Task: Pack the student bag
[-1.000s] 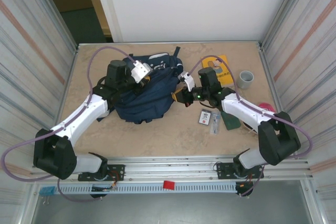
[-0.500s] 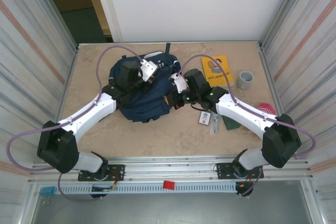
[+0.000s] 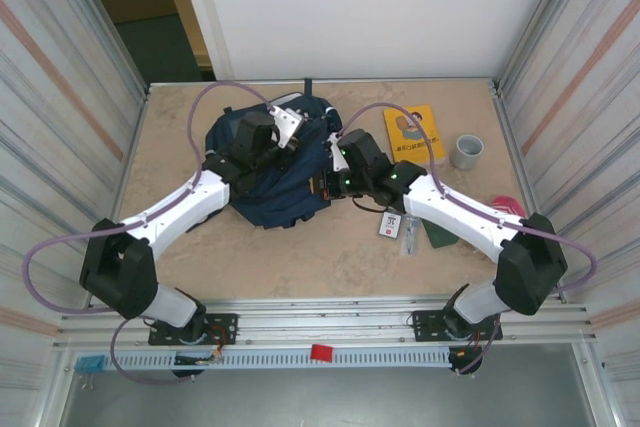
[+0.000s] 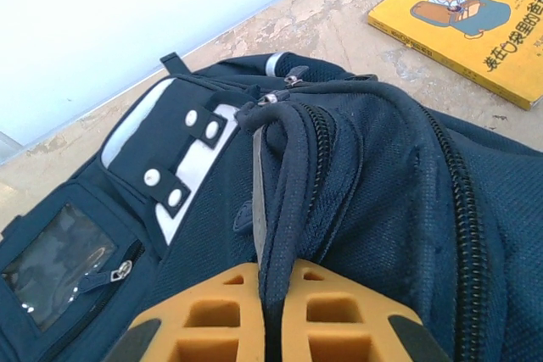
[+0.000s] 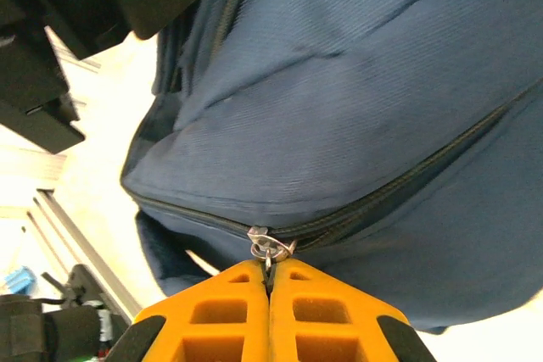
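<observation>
Both hands are clamped on the student bag (image 3: 272, 182), which lies on the surface (image 3: 300, 257) between the arms, toward the back, with a yellow book (image 3: 413, 131) near its right side. The left hand (image 4: 271, 294) pinches a fold of the bag's fabric beside a zipper. The right hand (image 5: 270, 275) is closed on a metal zipper pull (image 5: 270, 249). The step looks like opening that zipper. Done well, the left hand braces the fabric taut while the right draws the pull along the line of teeth, never outward, so the slider does not jam.
</observation>
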You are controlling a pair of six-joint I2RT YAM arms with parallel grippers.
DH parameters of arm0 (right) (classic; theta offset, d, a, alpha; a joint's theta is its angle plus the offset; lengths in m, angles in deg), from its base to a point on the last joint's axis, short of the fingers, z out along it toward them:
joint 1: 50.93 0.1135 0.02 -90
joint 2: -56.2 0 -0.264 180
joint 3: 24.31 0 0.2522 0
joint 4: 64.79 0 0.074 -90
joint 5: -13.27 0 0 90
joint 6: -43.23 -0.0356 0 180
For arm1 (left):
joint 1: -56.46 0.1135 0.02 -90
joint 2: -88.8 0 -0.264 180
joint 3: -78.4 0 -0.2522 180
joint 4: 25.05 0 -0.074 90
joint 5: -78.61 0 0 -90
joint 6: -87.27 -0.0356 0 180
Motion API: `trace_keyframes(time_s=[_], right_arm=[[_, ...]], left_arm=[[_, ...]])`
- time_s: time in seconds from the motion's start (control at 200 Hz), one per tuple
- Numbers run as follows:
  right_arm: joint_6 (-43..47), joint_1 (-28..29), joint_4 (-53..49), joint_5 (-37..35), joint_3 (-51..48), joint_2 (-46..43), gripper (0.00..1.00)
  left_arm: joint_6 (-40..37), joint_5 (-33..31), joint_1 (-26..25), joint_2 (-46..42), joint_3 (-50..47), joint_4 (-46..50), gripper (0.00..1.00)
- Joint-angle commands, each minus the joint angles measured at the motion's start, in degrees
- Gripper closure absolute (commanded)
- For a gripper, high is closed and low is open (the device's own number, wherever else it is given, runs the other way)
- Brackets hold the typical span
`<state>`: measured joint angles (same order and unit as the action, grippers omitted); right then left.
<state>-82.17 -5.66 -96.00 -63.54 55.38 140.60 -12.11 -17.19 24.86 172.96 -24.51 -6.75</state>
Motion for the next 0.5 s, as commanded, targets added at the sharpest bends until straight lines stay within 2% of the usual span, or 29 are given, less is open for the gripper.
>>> trace_keyframes(time_s=[0.0, 0.21, 0.241, 0.326, 0.416, 0.496], right_arm=[[-5.9, 2.2, 0.7, 2.3, 1.1, 1.8, 1.0], [-11.0, 2.6, 6.9, 6.0, 0.0, 4.6, 0.99], [-11.6, 2.2, 7.8, 6.5, -0.5, 4.2, 0.94], [-14.4, 0.4, 9.6, 6.9, -3.1, 1.9, 0.72], [-19.3, -1.5, 13.0, 5.9, -8.1, -1.8, 0.51], [-23.1, -2.9, 16.3, 5.0, -12.7, -5.0, 0.4]], left_arm=[[3.4, -1.1, 0.0, 0.3, 2.8, -4.1, 1.0], [1.4, 7.5, 0.0, -0.8, 1.2, -7.4, 1.0], [0.4, 8.5, 0.0, -1.3, 0.6, -8.0, 1.0], [-2.6, 14.0, 0.7, -2.7, -1.4, -9.8, 1.0], [-3.5, 24.4, 3.4, -3.5, -3.5, -12.2, 1.0], [-4.7, 33.6, 5.6, -3.9, -4.8, -13.5, 1.0]])
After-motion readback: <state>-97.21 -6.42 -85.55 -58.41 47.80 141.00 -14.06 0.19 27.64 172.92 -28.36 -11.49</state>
